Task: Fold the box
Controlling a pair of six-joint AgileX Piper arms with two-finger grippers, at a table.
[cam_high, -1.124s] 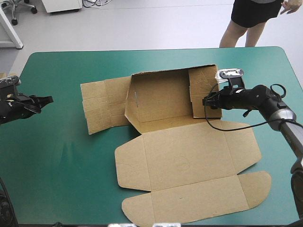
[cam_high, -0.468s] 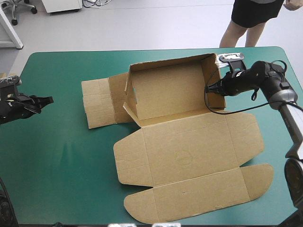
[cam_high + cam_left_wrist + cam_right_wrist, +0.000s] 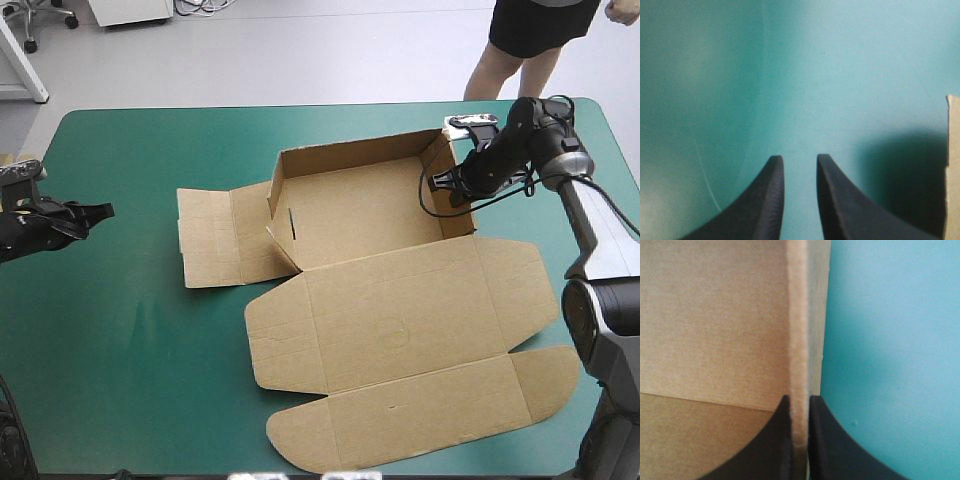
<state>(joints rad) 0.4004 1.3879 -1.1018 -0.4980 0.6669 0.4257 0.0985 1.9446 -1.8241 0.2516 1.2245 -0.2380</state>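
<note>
Teal-green cover (image 3: 140, 330) gives no backstop: right gripper (image 3: 800, 402), clamped on box (image 3: 350, 215) wall between its fingers, may drag it; left gripper (image 3: 796, 165) apart, empty.

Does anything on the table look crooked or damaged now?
Nothing damaged. The box is lopsided: its right wall stands, pinched by the right gripper, but the left side flap sticks out above the teal-green cover.

I see the table (image 3: 130, 330) with its teal-green cover. The brown box (image 3: 400, 330) lies on it, lid flat toward the near edge.
</note>
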